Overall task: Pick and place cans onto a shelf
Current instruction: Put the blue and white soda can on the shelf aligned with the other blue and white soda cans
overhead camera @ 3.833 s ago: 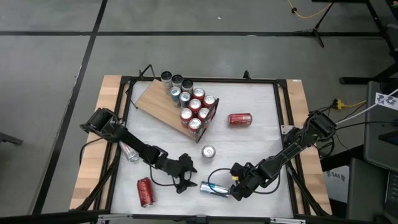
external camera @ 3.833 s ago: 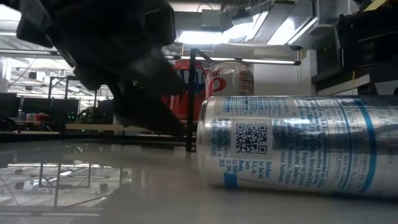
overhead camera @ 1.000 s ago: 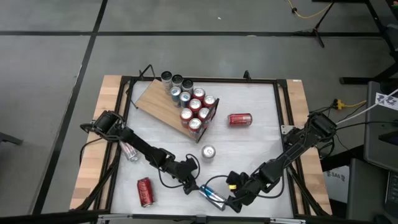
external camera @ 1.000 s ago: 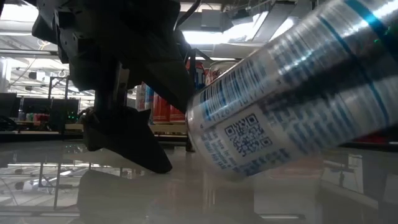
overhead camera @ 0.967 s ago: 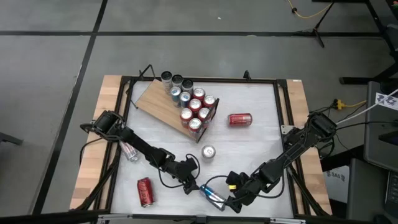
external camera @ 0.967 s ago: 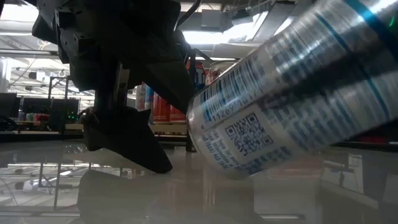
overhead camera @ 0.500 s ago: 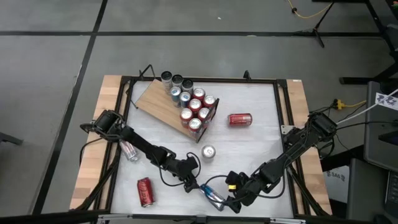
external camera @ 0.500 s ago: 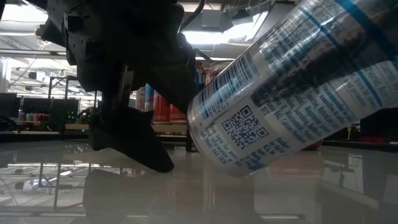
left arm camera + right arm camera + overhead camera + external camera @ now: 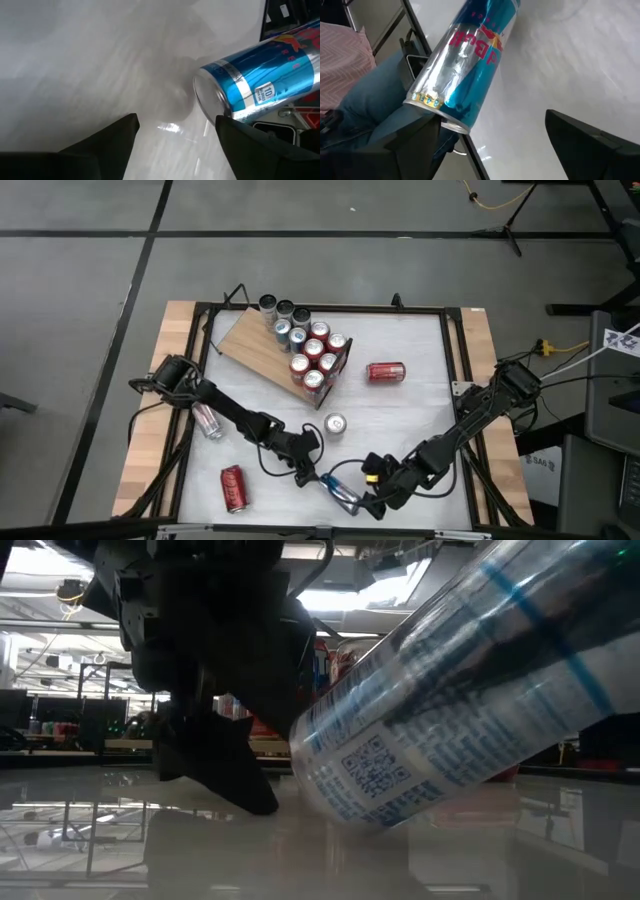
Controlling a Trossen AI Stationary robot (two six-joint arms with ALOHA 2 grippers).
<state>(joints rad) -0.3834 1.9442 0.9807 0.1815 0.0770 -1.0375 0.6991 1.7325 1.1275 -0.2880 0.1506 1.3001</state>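
Compared with a second ago, the left arm has crept a little toward the lower centre of the high view, and the blue-and-silver can [image 9: 341, 493] stands tipped more steeply in the low view; the rest is unchanged.

By size: the white counter [image 9: 420, 400] fills the middle of the high view; on its upper left lies the shelf [image 9: 258, 346], a wooden board set at an angle, with a cluster of upright cans [image 9: 312, 352] crowded along its right-hand end; a red can [image 9: 386, 372] lies on its side right of centre, one upright can [image 9: 334, 424] stands at centre, another red can [image 9: 233, 487] lies at the lower left, and a silver can [image 9: 207, 421] lies at the left edge.

At the lower centre, the right gripper [image 9: 366, 508] has its fingers spread wide, the blue-and-silver can propped tilted on one of them; the left gripper [image 9: 309, 476] sits just beside the can's end, its fingers [image 9: 105, 145] apart, gripping nothing.
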